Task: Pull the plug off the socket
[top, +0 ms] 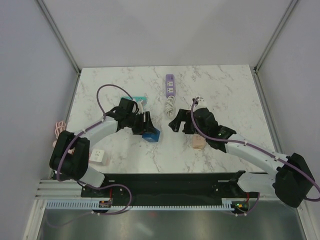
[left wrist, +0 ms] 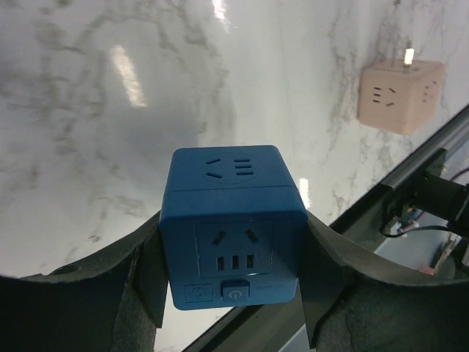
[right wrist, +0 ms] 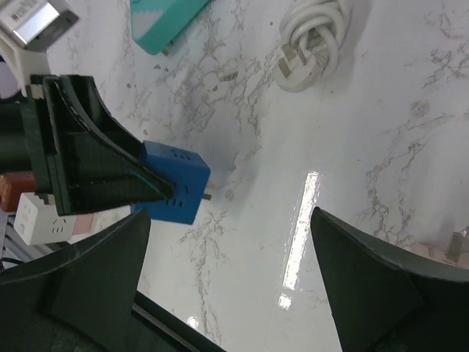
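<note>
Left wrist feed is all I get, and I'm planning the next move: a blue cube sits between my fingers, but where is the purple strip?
Observer: The purple strip lies at the far middle of the table.
Operator: Right gripper busy?
Observer: No, the right gripper is open and holds nothing.
Operator: And the tan cube I glimpse?
Observer: The tan cube lies just nearside of the right gripper, well apart from the strip and your blue cube.

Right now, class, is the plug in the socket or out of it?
Out: the plug lies on the table, well apart from the socket.
</note>
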`<move>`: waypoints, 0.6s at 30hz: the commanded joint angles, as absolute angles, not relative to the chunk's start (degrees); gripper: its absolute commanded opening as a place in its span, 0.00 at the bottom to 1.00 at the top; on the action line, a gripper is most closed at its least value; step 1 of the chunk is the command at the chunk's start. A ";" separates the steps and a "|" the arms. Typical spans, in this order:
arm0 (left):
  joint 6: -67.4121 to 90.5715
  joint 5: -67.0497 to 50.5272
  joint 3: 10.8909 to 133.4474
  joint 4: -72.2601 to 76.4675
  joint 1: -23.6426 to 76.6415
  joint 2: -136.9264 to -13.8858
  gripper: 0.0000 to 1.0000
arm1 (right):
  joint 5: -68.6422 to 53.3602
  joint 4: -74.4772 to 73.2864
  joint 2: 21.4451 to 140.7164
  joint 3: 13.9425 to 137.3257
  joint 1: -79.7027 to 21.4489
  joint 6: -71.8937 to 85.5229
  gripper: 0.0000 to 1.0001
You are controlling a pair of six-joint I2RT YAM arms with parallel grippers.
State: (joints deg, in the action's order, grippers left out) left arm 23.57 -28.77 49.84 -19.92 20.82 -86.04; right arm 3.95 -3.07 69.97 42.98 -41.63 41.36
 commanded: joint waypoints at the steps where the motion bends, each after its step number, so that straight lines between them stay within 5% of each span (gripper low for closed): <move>1: 30.92 -34.18 50.36 -12.06 25.22 -86.83 0.29 | 8.17 -3.69 66.01 42.28 -41.75 41.48 0.98; 10: 39.63 -37.00 51.59 -3.17 30.58 -94.47 0.29 | 9.40 -5.71 61.97 40.52 -41.57 41.57 0.98; 18: 44.38 -39.81 49.66 8.24 31.90 -97.20 0.42 | 9.23 -5.54 62.40 40.60 -41.57 41.57 0.98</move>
State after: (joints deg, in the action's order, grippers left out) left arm 39.94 -35.83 49.84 -0.91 31.31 -96.27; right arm 8.08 -5.85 62.59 40.32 -41.63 41.36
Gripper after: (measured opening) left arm 0.666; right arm 0.982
